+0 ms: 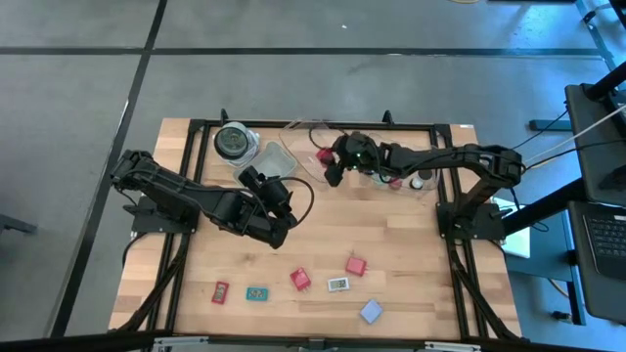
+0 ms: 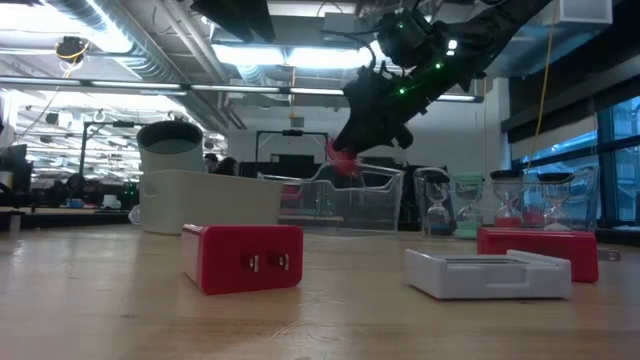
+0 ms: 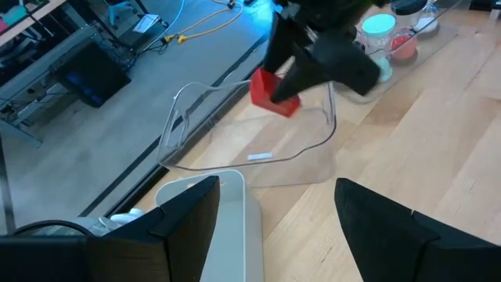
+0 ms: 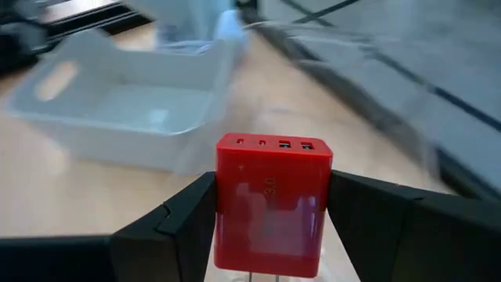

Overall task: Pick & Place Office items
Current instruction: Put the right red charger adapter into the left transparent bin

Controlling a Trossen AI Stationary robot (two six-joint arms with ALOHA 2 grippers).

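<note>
Red charger block (image 4: pixel 273 205) is hanging clamped in the right claw (image 1: pixel 327 159) above the clear tray (image 1: pixel 303 138) at the desk's (image 1: pixel 411 254) far side. Left claw (image 1: pixel 277 188) is waiting nearby, fingers apart.

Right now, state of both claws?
Left claw: open, holding nothing, near the white tray.
Right claw: shut on a red charger, held over the clear tray.

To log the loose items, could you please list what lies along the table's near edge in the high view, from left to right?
Small red rectangle → teal rectangle → red block → white rectangle → second red block → pale-blue rectangle.
</note>
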